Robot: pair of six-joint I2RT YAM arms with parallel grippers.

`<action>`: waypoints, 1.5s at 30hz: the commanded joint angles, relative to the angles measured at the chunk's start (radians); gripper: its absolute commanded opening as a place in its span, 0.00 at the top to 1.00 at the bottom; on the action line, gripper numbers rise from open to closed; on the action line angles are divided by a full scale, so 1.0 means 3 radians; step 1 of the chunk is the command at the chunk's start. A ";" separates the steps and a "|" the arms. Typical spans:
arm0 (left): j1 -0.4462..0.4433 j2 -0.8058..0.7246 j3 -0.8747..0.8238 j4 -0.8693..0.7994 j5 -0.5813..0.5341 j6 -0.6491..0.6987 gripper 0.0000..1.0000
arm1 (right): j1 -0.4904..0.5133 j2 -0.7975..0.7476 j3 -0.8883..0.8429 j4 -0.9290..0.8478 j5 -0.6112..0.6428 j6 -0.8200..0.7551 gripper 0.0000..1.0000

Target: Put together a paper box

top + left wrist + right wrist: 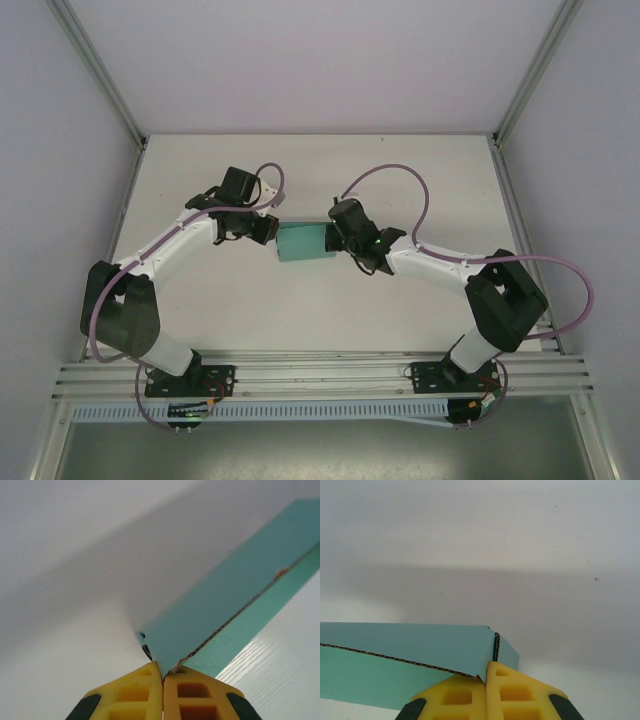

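item: paper box (pixel 303 243), teal-green, one piece, folded into a flat rectangular form. a brown corrugated cut edge shows along a seam in both wrist views.
location: middle of the white bench (pixel 300 170), between the two arms. whether it touches the bench cannot be told.
contents: interior hidden, cannot tell.
left fingers (pixel 135 695): yellow, pressed together on a corner at the box's left end.
right fingers (pixel 520 695): yellow, clamped on an edge at the box's right end.
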 commanded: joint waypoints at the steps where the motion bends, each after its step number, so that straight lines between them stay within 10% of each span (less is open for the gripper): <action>1: -0.0059 -0.0044 -0.0022 -0.0108 -0.0309 -0.0916 0.96 | 0.0059 0.0201 -0.0131 -0.0754 0.0016 0.0301 1.00; 15: -0.0450 0.0156 -0.0314 -0.0255 -0.1356 -0.1161 1.00 | 0.0150 0.0176 -0.0208 -0.0631 0.0214 0.0415 1.00; 45: -0.0618 -0.0143 -0.1616 0.0353 -0.0877 -0.1622 1.00 | 0.0132 -0.0138 -0.0468 -0.0099 -0.0048 0.0102 0.98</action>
